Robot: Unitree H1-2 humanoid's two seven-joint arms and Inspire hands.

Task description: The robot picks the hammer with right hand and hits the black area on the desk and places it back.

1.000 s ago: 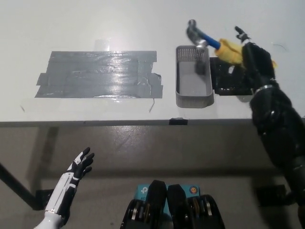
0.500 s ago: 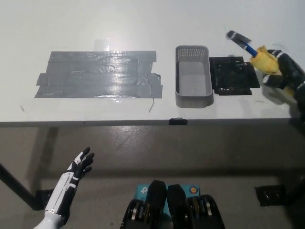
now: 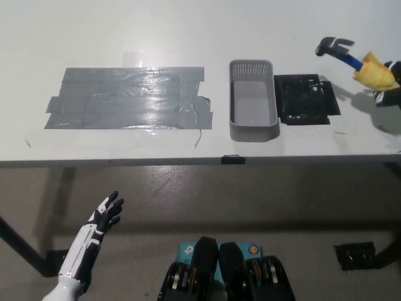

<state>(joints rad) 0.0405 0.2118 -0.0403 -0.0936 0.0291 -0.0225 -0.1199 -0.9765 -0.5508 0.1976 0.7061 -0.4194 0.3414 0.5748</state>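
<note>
You've got the right hand (image 3: 390,88) at the frame's right edge clamped on the hammer (image 3: 354,61): yellow grip, blue shaft, dark metal head raised beside the matte black patch (image 3: 306,100). Grey mesh basket (image 3: 253,100) sits left of it. Left hand (image 3: 103,217) idles below the desk, fingers spread.
</note>
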